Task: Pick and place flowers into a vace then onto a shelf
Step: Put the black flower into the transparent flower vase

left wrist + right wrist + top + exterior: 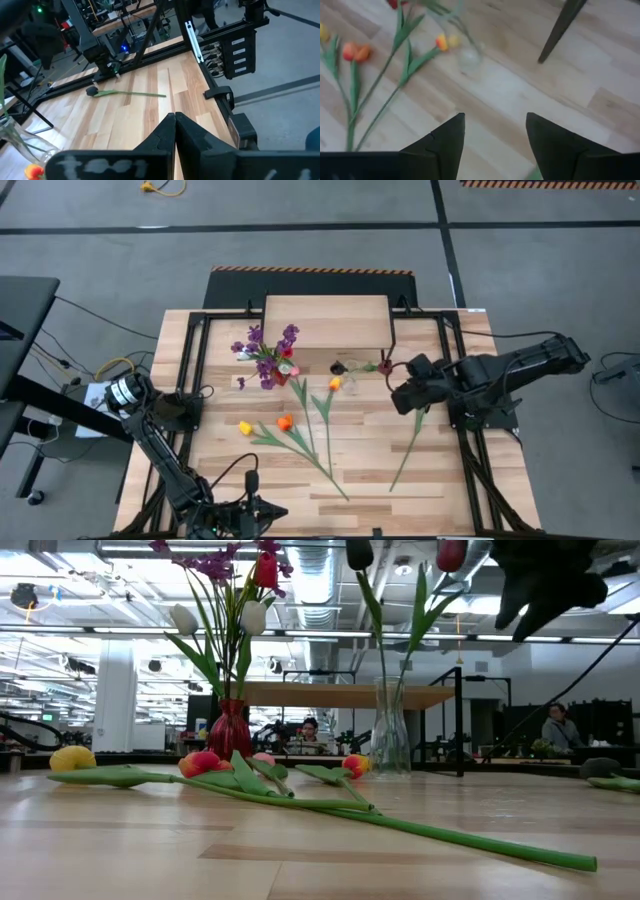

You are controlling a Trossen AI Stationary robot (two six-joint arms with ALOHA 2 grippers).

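Two views split your arms: right gripper fingers wide above the table; left gripper fingers shut at its near edge.

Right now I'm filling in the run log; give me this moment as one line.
left end effector: shut, parked at near table edge | right end effector: open, empty, above table, right of clear vase | loose flowers: on table

Clear glass vase; glossy red vase; pale wood shelf.
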